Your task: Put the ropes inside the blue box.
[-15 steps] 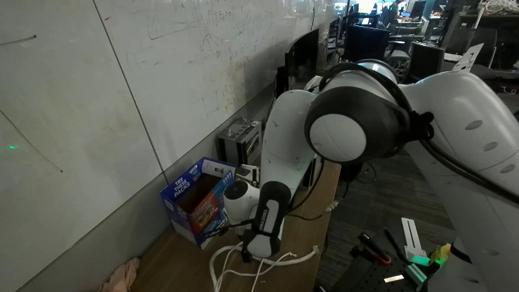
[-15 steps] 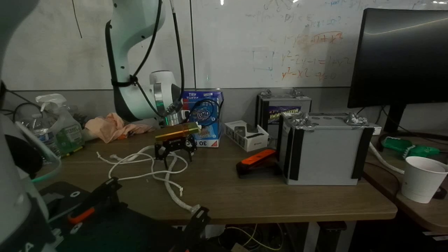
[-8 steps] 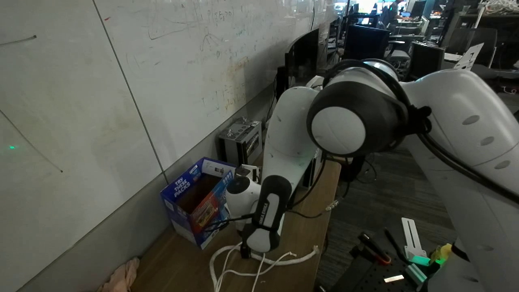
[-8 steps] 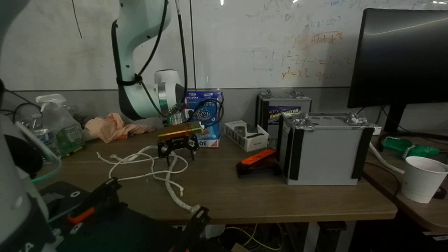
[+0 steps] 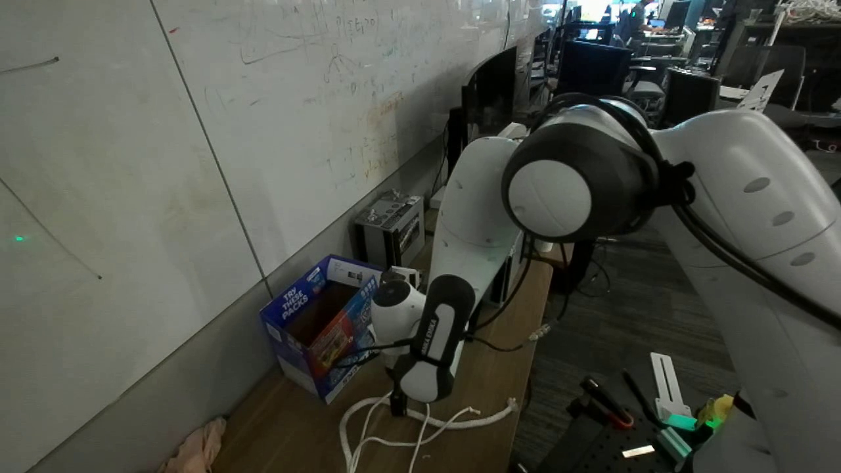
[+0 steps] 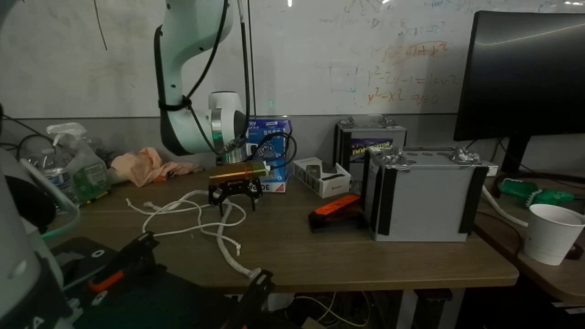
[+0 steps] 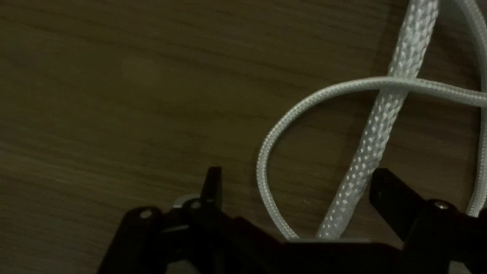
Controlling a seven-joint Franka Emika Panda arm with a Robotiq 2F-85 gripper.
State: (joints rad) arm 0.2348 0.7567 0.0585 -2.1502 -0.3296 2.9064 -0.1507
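A thick white rope (image 6: 227, 256) and thinner white rope (image 6: 208, 225) lie tangled on the table. Both also show in an exterior view, the thick rope (image 5: 483, 422) reaching the table edge. The blue box (image 5: 297, 301) stands upright with its top open against the wall; it is partly behind the arm in an exterior view (image 6: 273, 151). My gripper (image 6: 238, 211) is open and empty, low over the ropes, in front of the box. In the wrist view the gripper (image 7: 296, 173) has the thick rope (image 7: 374, 133) and a thin loop (image 7: 266, 152) between its fingertips, the thick one near the right finger.
A white carton (image 6: 322, 177), an orange-black tool (image 6: 336, 211) and grey boxes (image 6: 427, 196) stand to the right. A peach cloth (image 6: 148, 167) and a spray bottle (image 6: 84, 164) are at the left. A whiteboard (image 5: 197, 164) rises behind the blue box.
My gripper has moved a little to the right in an exterior view, staying low over the ropes. The ropes and the blue box have not visibly moved.
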